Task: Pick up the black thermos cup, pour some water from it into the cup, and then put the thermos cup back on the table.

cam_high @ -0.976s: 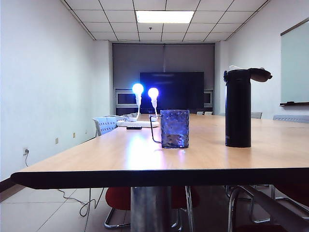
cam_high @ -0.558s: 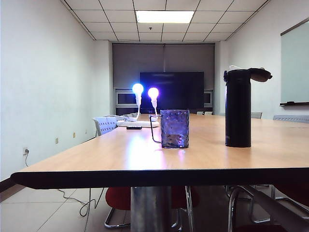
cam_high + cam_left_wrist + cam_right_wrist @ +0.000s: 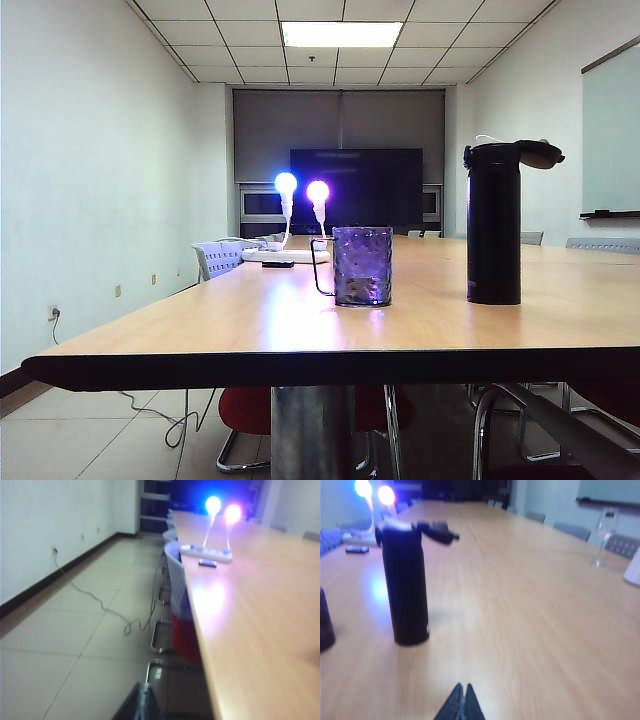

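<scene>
Long tan table (image 3: 200,325), thermos (image 3: 493,225) upright at three o'clock of glass cup (image 3: 361,265) — nothing shifted. Right gripper (image 3: 459,703) and left gripper (image 3: 141,705) pinched shut, empty. Pickup not started.

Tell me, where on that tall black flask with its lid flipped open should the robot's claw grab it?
Probably around the middle of the black thermos cup, coming in level from the near side, where the shut right gripper waits. The body is a straight, upright cylinder, so fingers can close on either side. Stay below the open lid jutting out at the top, which would get in the way.
</scene>
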`<control>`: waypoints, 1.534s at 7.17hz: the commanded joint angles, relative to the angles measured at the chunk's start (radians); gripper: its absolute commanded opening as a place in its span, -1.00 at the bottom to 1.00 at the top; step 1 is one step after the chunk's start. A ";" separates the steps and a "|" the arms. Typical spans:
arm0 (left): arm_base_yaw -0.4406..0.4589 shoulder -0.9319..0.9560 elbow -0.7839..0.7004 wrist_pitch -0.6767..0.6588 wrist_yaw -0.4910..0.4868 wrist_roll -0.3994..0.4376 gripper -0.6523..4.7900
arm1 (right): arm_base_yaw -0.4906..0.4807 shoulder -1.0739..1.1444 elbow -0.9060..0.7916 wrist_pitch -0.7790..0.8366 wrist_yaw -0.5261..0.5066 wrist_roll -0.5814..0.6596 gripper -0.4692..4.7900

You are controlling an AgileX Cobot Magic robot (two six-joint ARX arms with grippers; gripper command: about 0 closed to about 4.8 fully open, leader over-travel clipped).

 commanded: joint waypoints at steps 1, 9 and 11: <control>0.003 0.435 0.335 0.128 0.137 -0.027 -0.78 | 0.000 0.326 0.297 0.098 -0.008 0.033 -0.83; -0.405 1.129 0.668 0.299 0.451 0.019 -0.78 | 0.045 1.158 0.515 0.668 -0.289 0.031 1.00; -0.405 1.129 0.668 0.312 0.450 0.019 -0.78 | 0.092 1.314 0.515 0.796 -0.259 0.031 1.00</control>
